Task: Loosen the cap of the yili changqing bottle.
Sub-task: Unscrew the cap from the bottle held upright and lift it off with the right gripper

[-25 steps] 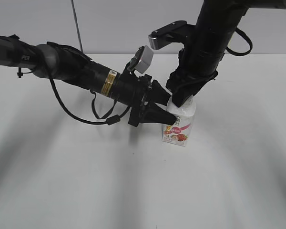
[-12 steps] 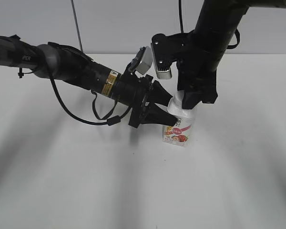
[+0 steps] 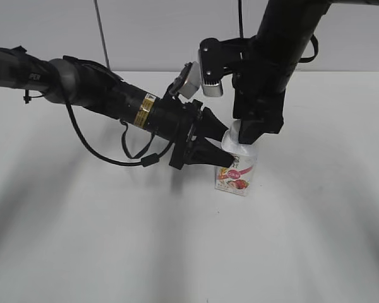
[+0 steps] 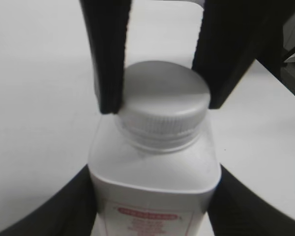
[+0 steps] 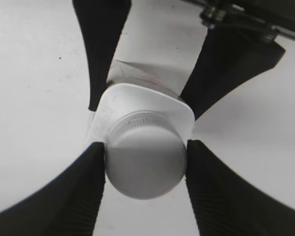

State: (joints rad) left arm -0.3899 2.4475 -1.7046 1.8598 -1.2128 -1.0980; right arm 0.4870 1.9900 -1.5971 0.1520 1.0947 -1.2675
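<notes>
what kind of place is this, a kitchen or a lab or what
Most likely a robot lab or test bench, not a kitchen: a bare white table, a plain pale wall behind, and two black robot arms working on a single bottle.

Bottle: the yili changqing bottle, small, white, squarish with sloped shoulders, red-pink fruit label facing the camera.
Pose: upright on the white counter, held between my grippers.
Cap: the cap, round, white, ribbed-edged, flat-topped, seated on the neck.
</notes>
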